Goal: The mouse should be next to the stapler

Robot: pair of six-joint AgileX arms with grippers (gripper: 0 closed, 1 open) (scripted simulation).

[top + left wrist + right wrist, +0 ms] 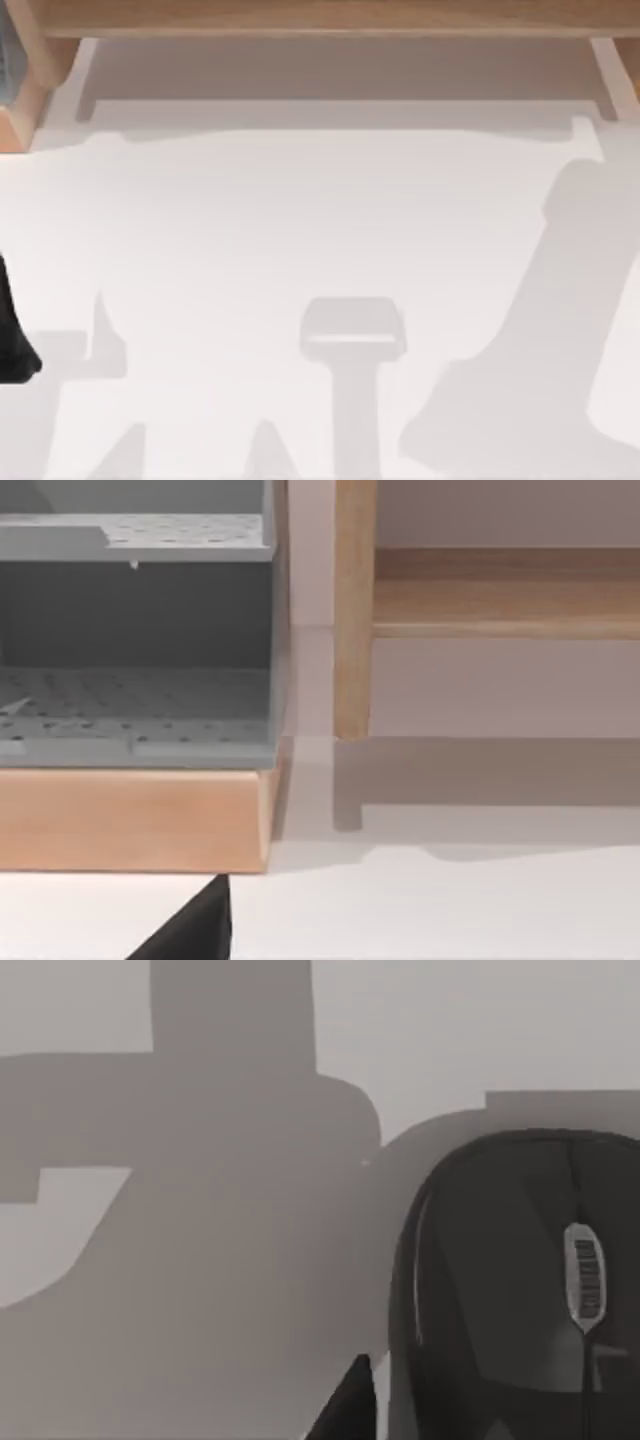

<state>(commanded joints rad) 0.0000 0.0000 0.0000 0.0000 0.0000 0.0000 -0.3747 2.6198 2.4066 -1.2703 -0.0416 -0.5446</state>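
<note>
The right wrist view looked down on a dark mouse (510,1290) lying on the white table (230,1290), its pale scroll wheel (585,1282) set along the centre line of its shell. One dark fingertip (350,1405) of the right gripper stood just beside the mouse's flank, with a thin strip of table between the two. Whether that gripper's fingers were spread or pressed together I could not tell, as just one tip of them was in sight. Broad grey shadows lay across the table to the left of the mouse and beyond its wheel end.

In the left wrist view a dark wedge (190,925) rose at the near edge, close to a light wooden base (130,820) that carried a grey perforated rack (135,630); the state of the left fingers could not be told either. Beside the rack stood a wooden post (354,610) joined to a wooden shelf (505,605).

From above, the tabletop (300,210) carried soft shadows, the wooden shelf (330,18) ran along its far edge, and a black shape (12,340) sat at its left edge.
</note>
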